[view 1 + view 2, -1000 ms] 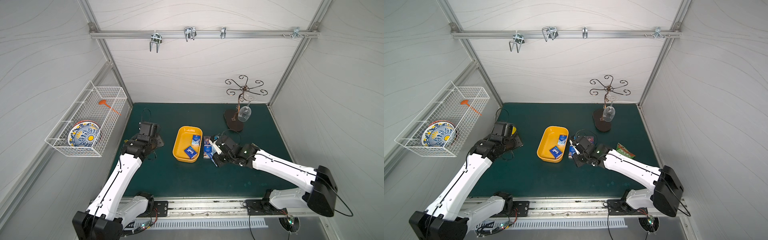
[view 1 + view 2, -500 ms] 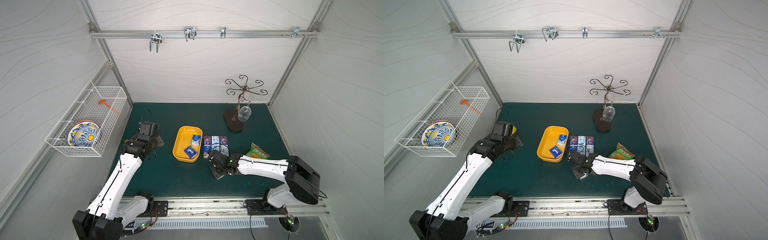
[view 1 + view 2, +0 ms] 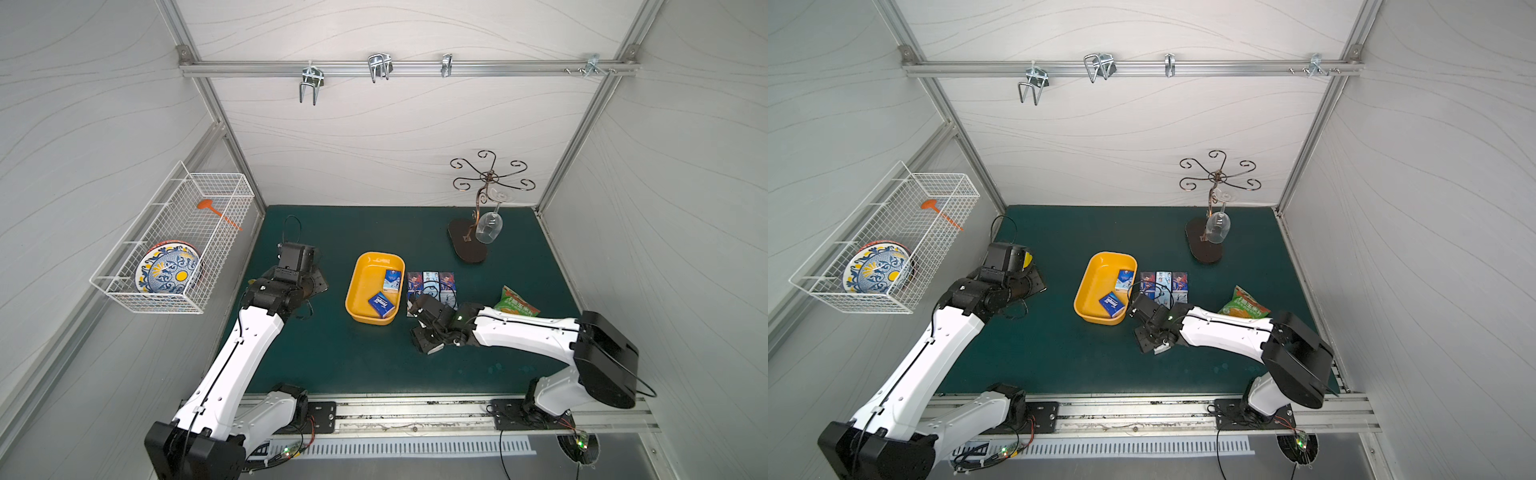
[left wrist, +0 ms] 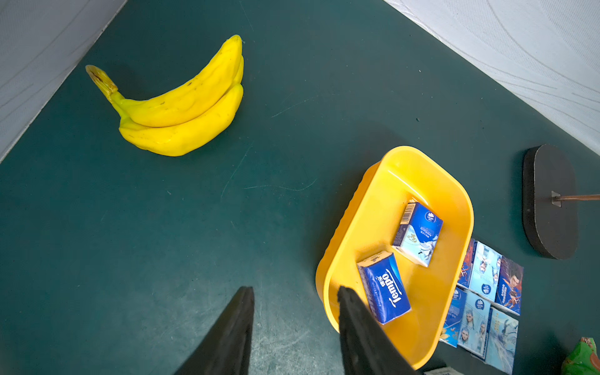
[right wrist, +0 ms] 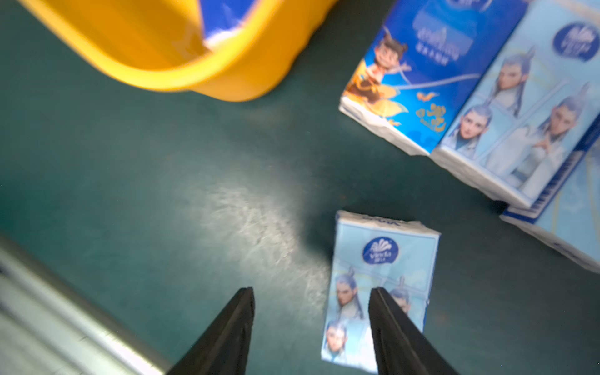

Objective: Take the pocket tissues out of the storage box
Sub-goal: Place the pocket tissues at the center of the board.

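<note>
The right claw [image 5: 311, 289] has just sprung apart: the light-blue Vinda tissue packet [image 5: 384, 259] now lies free on the worktop [image 5: 162, 194] beneath one finger. Ahead of it, the yellow storage box [image 5: 207, 69] still holds a Tempo packet [image 4: 384, 287] and another; the left claw [image 4: 293, 289] stands apart, empty.

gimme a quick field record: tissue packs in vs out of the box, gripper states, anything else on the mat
in storage box: Tempo pack, pale blue pack
on mat: block of six packs; one loose pack
left gripper: open, empty
right gripper: open, empty, by loose pack
also: bananas, snack bag
</note>
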Controlling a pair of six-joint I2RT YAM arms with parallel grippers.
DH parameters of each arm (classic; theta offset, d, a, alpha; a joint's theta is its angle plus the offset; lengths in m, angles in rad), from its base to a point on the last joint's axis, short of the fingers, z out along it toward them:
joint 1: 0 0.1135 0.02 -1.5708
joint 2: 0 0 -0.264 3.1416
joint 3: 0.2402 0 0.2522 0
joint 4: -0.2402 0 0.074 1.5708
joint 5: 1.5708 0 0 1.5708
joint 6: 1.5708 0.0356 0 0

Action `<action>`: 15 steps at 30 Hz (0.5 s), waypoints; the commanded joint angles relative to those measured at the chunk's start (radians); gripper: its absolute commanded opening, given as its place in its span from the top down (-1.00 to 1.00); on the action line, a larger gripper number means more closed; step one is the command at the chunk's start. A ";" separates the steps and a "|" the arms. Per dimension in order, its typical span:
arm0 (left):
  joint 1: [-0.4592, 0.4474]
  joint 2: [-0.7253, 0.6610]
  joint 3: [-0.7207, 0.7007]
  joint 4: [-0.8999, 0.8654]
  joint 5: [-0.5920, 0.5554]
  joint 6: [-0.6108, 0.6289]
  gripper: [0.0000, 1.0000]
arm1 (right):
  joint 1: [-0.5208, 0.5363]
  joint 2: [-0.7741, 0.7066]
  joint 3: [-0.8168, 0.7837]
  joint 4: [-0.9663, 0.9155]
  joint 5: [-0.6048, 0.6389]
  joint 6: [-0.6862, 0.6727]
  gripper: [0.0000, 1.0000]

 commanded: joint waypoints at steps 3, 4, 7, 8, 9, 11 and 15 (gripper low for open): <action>0.006 -0.006 0.059 0.027 -0.011 -0.009 0.07 | -0.076 -0.094 -0.049 -0.005 -0.092 -0.002 -0.28; 0.006 -0.005 0.061 0.027 -0.011 -0.007 0.07 | -0.097 -0.106 -0.071 0.003 -0.105 -0.002 -0.28; 0.005 -0.003 0.061 0.025 -0.012 -0.005 0.07 | -0.155 -0.139 -0.139 0.033 -0.152 -0.006 -0.28; 0.005 -0.003 0.060 0.025 -0.013 -0.004 0.07 | -0.168 -0.146 -0.158 0.040 -0.161 -0.006 -0.28; 0.006 -0.002 0.059 0.025 -0.015 -0.004 0.07 | -0.179 -0.153 -0.180 0.050 -0.171 -0.012 -0.28; 0.006 -0.001 0.057 0.027 -0.014 -0.004 0.07 | -0.195 -0.159 -0.216 0.075 -0.191 -0.024 -0.28; 0.006 0.004 0.056 0.031 -0.007 -0.007 0.08 | -0.224 -0.164 -0.278 0.155 -0.253 -0.031 -0.29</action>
